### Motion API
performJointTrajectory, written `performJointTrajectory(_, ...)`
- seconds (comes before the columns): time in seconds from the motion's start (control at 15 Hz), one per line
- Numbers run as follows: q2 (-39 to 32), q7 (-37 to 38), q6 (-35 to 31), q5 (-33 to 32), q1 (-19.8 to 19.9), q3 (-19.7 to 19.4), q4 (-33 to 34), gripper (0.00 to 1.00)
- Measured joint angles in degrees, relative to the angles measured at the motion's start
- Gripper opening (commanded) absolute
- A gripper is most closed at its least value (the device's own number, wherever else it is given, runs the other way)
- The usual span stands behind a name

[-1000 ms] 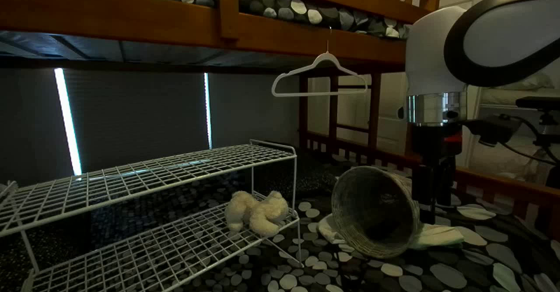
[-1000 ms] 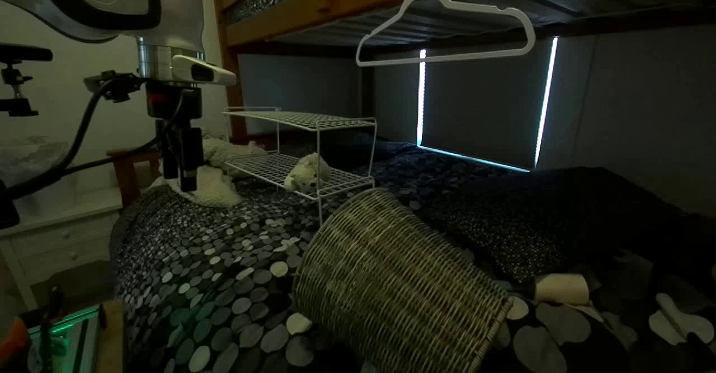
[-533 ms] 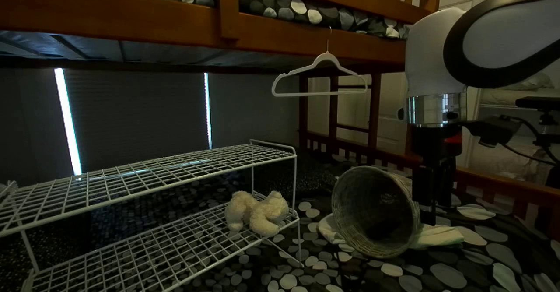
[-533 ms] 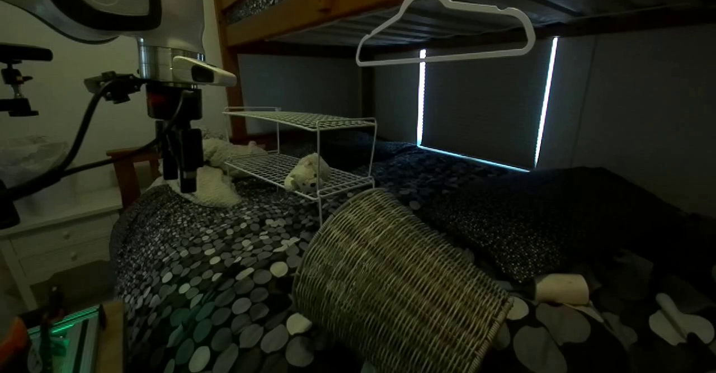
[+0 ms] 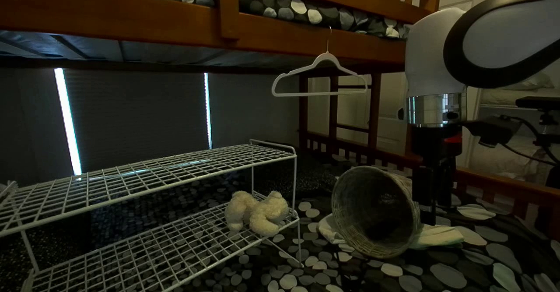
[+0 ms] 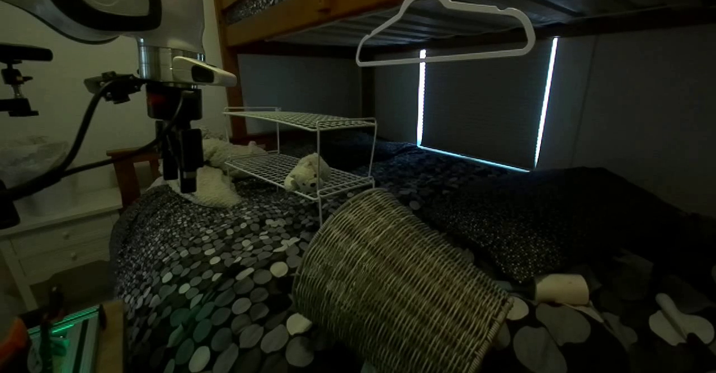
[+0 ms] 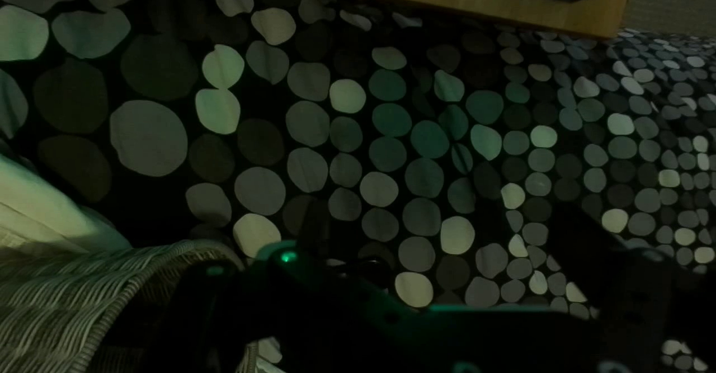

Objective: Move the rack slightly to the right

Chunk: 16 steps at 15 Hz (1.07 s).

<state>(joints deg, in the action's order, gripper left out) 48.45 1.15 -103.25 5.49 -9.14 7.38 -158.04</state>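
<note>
The rack point(image 5: 175, 167) is white wire mesh with two flat tiers on thin legs. It stands on the bed, cut off at the left edge of an exterior view, and it shows whole in an exterior view point(image 6: 302, 120). A cream plush toy point(image 5: 256, 213) lies on its lower tier. My gripper point(image 5: 436, 213) points down, apart from the rack, with the basket between them in that view. It also hangs at the left in an exterior view point(image 6: 180, 184). In the wrist view the fingers stand apart with nothing between them point(image 7: 447, 227). The rack is out of the wrist view.
A wicker basket point(image 6: 391, 283) lies on its side near the rack's end, with pale cloth point(image 5: 437, 236) by it. A white hanger point(image 5: 323, 94) hangs from the wooden upper bunk point(image 5: 131, 20). More white plush point(image 6: 215, 188) lies beside the rack.
My gripper has sunk very slightly since a second ago. The rack, the toy and the basket have not moved.
</note>
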Motion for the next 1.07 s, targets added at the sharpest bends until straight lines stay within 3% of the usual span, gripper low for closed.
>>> performJointTrajectory(0.53, -0.83, 0.57, -1.24, 0.25, 0.54, -0.28, 0.63, 1.0)
performJointTrajectory(1.07, -8.4, 2.29, -6.92, 0.12, 1.79, 0.56, 6.11, 1.0)
